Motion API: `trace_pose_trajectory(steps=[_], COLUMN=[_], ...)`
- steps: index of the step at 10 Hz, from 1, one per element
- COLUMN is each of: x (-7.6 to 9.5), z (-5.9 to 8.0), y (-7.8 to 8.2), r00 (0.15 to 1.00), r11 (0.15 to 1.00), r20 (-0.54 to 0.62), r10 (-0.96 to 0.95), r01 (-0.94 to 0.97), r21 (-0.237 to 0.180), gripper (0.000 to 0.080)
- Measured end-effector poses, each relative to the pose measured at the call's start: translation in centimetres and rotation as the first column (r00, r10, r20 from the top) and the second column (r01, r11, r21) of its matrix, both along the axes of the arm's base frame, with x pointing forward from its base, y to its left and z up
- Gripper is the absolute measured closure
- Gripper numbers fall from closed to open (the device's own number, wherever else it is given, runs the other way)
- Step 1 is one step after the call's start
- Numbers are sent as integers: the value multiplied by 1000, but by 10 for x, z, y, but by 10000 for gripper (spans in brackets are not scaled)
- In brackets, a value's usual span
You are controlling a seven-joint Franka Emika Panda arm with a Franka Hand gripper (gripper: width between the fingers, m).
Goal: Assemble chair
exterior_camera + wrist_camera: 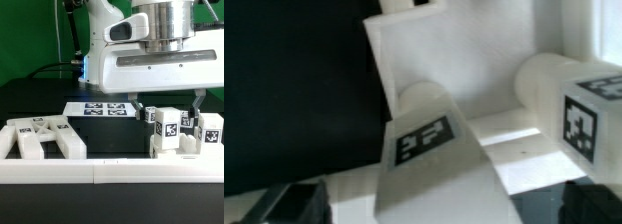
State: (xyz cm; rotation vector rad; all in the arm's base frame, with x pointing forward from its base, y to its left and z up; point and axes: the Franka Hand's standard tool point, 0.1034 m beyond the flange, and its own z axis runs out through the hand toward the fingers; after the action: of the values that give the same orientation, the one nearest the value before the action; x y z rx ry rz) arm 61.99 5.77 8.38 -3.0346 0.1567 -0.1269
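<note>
The biggest thing we see is the white robot arm [150, 50]. It fills the top of the exterior view. Under it is the black table [30, 100]. A long white rail [60, 172] lies along the table's near edge.

The chair is not built yet. Some flat chair pieces [40, 138] lie together on the exterior view's left, just behind the rail. A bunch of standing chair pieces [172, 130] is on the exterior view's right, right under the arm. Farther back, between the two groups, lies the flat marker board [100, 108].

The gripper [170, 106] hangs just over the standing chair pieces. Its two dark fingers [140, 110] are spread wide, one on each side of the bunch's left standing piece. We do not see them pinch anything, so the gripper is loose and holds nothing.

We think the job now is to grab one standing piece. To do it well, we would come straight down with the piece in the middle of the fingers. Then we would close slowly and keep the piece upright. The wrist view shows the pieces sitting very near each other. A bump could tip one over.

The smallest things are the black-and-white square tags [423, 142] on the pieces. We see no words, letters or brand names anywhere.
</note>
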Motion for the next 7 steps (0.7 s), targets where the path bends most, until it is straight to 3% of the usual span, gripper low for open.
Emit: trace_pose_trajectory(steps=[3, 5, 6, 7], x=[0, 0, 0, 0], z=[0, 0, 0, 0], y=[0, 0, 0, 0], r00=[979, 979, 980, 983], r11=[979, 979, 980, 983], r20=[16, 16, 16, 15], r10=[204, 204, 198, 182], r01=[-204, -204, -198, -182], r21=[-28, -28, -27, -26], gripper=[151, 387, 387, 511])
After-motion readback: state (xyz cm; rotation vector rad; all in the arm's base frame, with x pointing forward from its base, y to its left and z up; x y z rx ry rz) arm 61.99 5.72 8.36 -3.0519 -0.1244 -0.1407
